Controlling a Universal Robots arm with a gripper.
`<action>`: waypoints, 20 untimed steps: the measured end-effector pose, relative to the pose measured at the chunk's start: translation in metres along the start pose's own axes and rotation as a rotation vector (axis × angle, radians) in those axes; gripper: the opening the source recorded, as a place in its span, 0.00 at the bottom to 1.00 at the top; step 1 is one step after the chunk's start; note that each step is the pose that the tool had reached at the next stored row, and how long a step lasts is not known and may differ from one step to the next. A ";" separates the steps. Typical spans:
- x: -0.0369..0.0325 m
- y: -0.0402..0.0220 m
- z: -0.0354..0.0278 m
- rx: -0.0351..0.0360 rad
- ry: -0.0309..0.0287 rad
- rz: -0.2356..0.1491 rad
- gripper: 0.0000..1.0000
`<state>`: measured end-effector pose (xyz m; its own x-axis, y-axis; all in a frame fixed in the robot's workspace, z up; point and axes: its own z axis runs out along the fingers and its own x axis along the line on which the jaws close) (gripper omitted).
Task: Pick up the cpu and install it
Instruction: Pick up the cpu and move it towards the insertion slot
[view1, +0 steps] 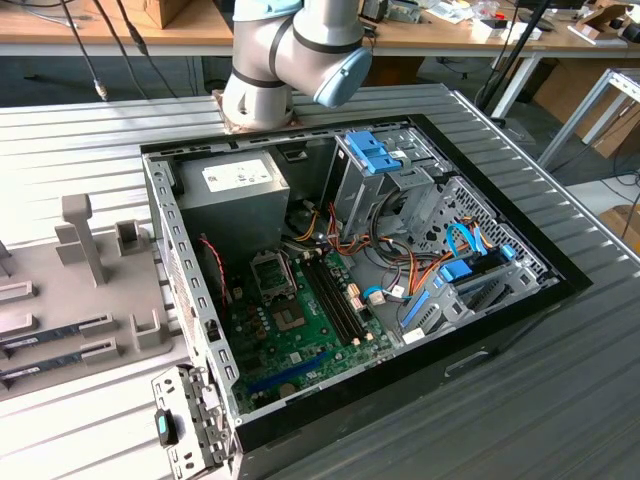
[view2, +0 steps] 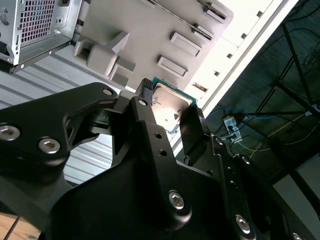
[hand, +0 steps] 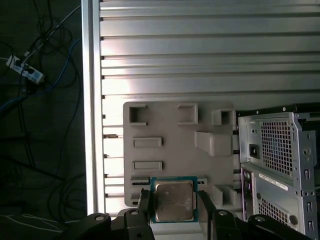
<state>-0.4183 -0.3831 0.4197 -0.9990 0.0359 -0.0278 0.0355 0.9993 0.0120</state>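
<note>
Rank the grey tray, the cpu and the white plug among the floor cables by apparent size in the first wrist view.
1. grey tray
2. cpu, closest to the camera, so it may look oversized
3. white plug

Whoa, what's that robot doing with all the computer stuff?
The robot arm is holding the cpu, a little silver square chip, pinched by two opposite edges in its tool. The chip is up in the air above the grey tray of part holders on the slatted table. The open computer case sits right beside that tray, and the cpu is not on the motherboard yet.
</note>
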 end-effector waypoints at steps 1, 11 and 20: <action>-0.0006 0.0000 0.0001 0.0000 0.0001 0.000 0.47; -0.0051 0.0000 0.0007 0.0001 0.0002 0.000 0.47; -0.0075 0.0000 0.0012 0.0000 0.0000 0.000 0.47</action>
<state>-0.4107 -0.3834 0.4188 -0.9990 0.0359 -0.0278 0.0355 0.9993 0.0119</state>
